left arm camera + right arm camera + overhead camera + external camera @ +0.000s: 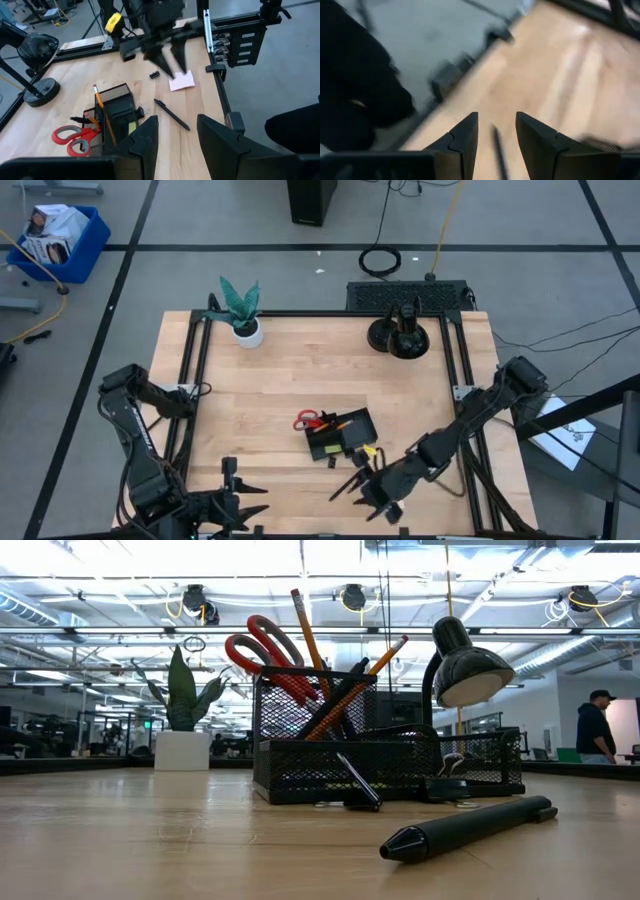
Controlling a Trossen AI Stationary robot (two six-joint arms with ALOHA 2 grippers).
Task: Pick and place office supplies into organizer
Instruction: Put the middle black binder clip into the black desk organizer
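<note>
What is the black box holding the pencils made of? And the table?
The organizer looks like black wire mesh, likely metal: the low view shows a fine grid you can see through. The table looks like pale wood with a smooth matte finish, showing plank lines and grain.

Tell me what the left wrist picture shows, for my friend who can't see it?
The right tool hangs open over a pink sticky-note pad on the wooden table, beside a black pen. Nearer, the black organizer holds an orange pencil, with red scissors beside it. The left tool is open and empty.
</note>
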